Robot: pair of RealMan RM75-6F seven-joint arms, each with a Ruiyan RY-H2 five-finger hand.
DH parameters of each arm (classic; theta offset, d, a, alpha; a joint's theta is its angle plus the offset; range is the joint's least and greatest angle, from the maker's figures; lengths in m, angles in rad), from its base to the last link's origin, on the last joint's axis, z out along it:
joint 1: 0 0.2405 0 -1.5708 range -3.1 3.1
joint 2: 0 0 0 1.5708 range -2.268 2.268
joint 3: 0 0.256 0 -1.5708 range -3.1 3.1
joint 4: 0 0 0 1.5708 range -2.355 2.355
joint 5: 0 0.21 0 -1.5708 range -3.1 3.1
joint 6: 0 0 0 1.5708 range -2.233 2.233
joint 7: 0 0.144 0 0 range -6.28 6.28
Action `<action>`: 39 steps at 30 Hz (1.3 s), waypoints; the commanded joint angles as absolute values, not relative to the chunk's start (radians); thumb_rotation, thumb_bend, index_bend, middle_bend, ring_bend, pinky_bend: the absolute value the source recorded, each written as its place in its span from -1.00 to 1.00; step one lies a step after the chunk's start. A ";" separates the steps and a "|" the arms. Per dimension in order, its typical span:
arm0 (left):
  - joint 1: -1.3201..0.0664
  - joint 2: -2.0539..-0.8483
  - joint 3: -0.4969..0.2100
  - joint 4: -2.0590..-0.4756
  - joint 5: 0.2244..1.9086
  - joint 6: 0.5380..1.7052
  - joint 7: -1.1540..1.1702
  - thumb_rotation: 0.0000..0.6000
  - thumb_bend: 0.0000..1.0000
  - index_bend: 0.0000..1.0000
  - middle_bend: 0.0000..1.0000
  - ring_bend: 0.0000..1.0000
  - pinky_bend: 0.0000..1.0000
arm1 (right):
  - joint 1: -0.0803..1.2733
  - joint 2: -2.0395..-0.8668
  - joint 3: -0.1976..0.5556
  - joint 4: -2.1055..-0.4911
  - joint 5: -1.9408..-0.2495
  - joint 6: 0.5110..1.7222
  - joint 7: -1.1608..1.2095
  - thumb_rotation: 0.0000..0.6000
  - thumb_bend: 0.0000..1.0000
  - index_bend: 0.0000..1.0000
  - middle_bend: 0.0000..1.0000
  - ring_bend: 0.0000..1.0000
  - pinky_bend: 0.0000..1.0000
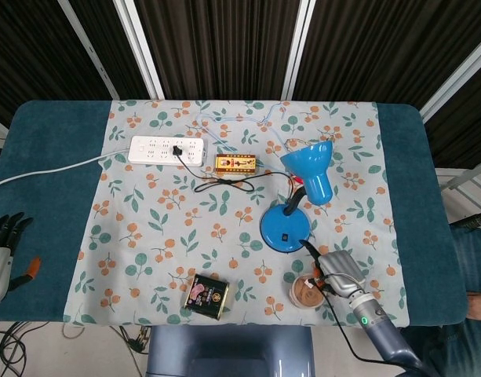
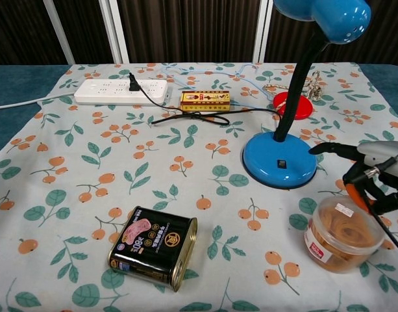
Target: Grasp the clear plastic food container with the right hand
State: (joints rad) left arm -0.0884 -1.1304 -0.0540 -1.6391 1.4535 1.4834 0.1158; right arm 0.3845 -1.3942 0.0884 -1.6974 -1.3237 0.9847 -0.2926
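The clear plastic food container (image 2: 338, 237), round with brown contents and a white label, stands near the table's front right edge and also shows in the head view (image 1: 305, 295). My right hand (image 2: 371, 174) hovers over its far right side with fingers spread. The index finger points left and the other fingers curl down onto the container's rim. In the head view this right hand (image 1: 336, 272) partly covers the container. Nothing is enclosed in it. My left hand (image 1: 0, 245) rests off the table's left edge, fingers apart and empty.
A blue desk lamp (image 2: 280, 161) stands just behind the container, its base close to my right hand. A black meat tin (image 2: 153, 247) lies front centre. A white power strip (image 2: 121, 91), a yellow box (image 2: 204, 99) and a black cable (image 2: 189, 118) sit at the back.
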 commanded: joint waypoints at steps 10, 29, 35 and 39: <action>-0.089 -1.130 -0.055 -1.640 1.451 1.482 0.113 1.00 -0.32 -0.71 -0.86 -0.91 -0.80 | 0.463 -1.461 0.124 -1.669 -1.199 0.923 -0.389 1.00 0.13 -0.83 0.40 0.43 1.00; -0.089 -1.128 -0.055 -1.641 1.448 1.478 0.112 1.00 -0.32 -0.71 -0.86 -0.91 -0.80 | 0.529 -1.473 0.124 -1.644 -1.086 0.893 -0.437 1.00 0.13 -0.83 0.40 0.43 1.00; -0.089 -1.129 -0.056 -1.642 1.448 1.480 0.113 1.00 -0.32 -0.71 -0.86 -0.91 -0.80 | 0.534 -1.468 0.105 -1.646 -1.101 0.884 -0.417 1.00 0.13 -0.70 0.40 0.43 1.00; -0.088 -1.130 -0.057 -1.643 1.444 1.480 0.112 1.00 -0.32 -0.71 -0.86 -0.91 -0.80 | 0.538 -1.472 0.099 -1.644 -1.114 0.885 -0.406 1.00 0.13 -0.64 0.40 0.43 1.00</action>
